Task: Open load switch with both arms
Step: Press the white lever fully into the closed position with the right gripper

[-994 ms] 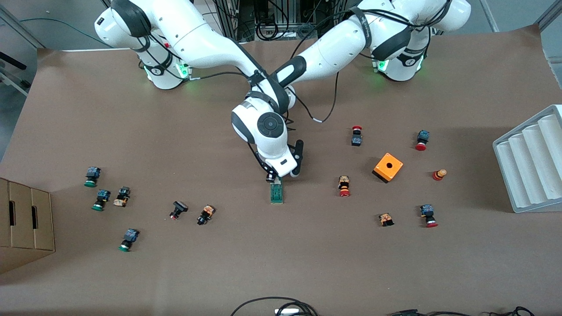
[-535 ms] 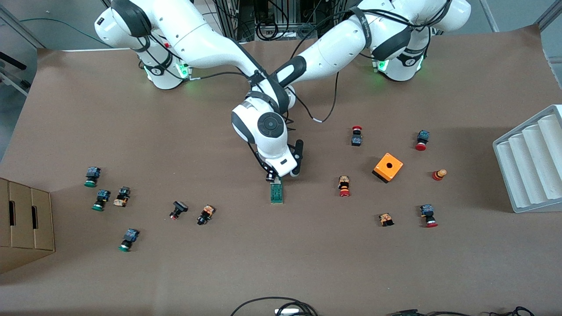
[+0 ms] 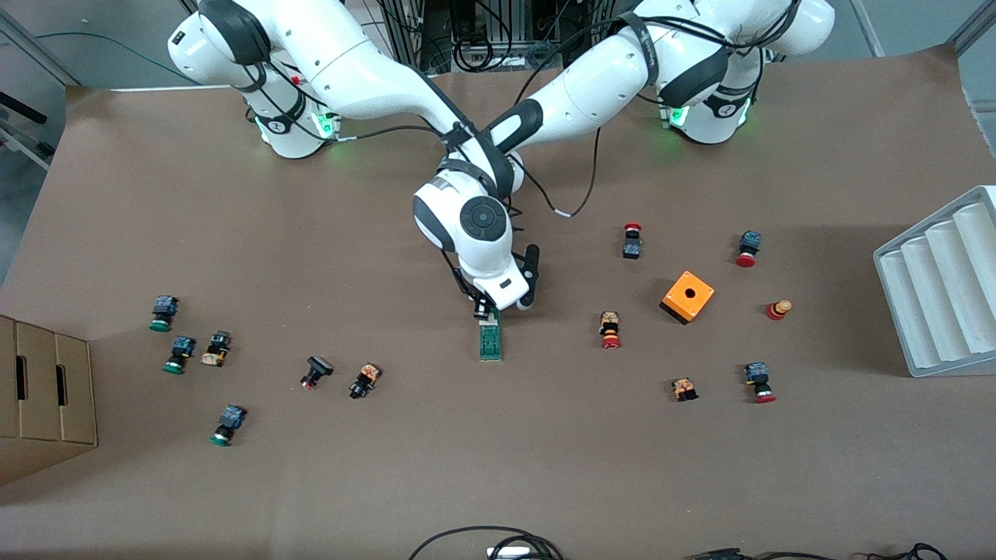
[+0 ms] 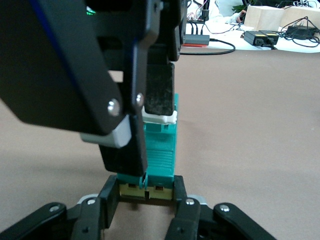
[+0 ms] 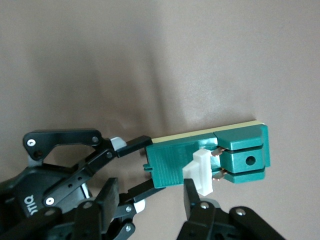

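Observation:
The load switch (image 3: 489,342) is a narrow green block lying flat mid-table. My left gripper (image 4: 145,185) is shut on its yellowish end; in the front view it is hidden under the right arm's wrist. My right gripper (image 3: 486,309) comes down from above onto the same end of the block (image 5: 172,162). One of its fingertips (image 5: 191,187) presses against the white sliding piece (image 5: 202,172), the other stands at the block's end between the left gripper's fingers (image 5: 135,145). In the left wrist view the right finger (image 4: 160,90) rests on the white piece (image 4: 159,118).
An orange box with a hole (image 3: 688,296) and several red push-buttons lie toward the left arm's end. Green and black push-buttons lie toward the right arm's end. A white ribbed tray (image 3: 934,295) and a cardboard box (image 3: 39,389) stand at the table's ends. Cables (image 3: 482,544) lie at the front edge.
My right hand has shifted slightly toward the robots' bases, and the white piece shows a little farther out of the green block. The left arm and the block have stayed put.

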`<action>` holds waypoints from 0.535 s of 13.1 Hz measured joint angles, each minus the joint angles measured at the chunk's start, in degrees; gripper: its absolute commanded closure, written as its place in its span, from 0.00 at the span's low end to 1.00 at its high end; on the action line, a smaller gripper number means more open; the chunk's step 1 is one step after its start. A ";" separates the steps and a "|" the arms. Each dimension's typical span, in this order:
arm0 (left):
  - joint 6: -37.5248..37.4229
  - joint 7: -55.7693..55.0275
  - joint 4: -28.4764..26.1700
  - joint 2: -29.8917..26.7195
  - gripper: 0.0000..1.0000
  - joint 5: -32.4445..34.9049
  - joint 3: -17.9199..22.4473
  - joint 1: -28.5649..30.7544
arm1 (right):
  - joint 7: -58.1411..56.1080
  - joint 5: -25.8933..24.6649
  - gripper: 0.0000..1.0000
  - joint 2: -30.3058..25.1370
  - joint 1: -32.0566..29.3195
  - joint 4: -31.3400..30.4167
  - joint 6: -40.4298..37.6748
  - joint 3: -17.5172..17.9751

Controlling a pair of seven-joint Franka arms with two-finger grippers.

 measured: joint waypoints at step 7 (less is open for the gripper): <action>0.00 0.00 0.00 0.00 0.73 0.00 0.00 0.00 | 1.69 0.00 0.40 0.21 0.25 -0.30 0.73 0.07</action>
